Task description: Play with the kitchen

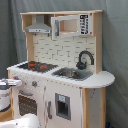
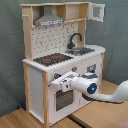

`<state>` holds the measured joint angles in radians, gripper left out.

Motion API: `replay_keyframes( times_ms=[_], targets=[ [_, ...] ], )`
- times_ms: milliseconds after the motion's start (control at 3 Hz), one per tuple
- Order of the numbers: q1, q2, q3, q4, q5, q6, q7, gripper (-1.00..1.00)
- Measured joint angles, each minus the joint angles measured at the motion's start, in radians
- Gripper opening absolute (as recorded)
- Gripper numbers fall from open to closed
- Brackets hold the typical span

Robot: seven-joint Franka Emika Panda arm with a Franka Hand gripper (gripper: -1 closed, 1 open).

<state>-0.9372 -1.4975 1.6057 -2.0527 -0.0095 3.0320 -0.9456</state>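
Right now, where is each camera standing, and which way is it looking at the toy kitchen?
First exterior view: sits off the tall white and pale-wood toy kitchen, towards its rounded counter end, looking across the grey sink to the black-red hob; white arm parts show at the first exterior view's left and bottom edges.
Second exterior view: sits off the hob end, facing the kitchen front; the white robot arm reaches in from the second exterior view's right, its tool at the oven front.
Both exterior views share the hob, sink, black faucet and grey hood.
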Motion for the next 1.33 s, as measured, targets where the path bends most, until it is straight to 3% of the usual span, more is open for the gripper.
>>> replay_keyframes(
  times_ms=[333, 667, 1333],
  targets=[
    [0.0, 0.0, 0.0, 0.001, 0.0, 0.0, 0.0, 1.0],
    [0.007, 0.003, -0.012, 0.002, 0.001, 0.001, 0.0, 1.0],
    [0.186, 0.015, -0.043, -0.106, 0.022, -0.055, 0.035, 1.0]
  ],
)
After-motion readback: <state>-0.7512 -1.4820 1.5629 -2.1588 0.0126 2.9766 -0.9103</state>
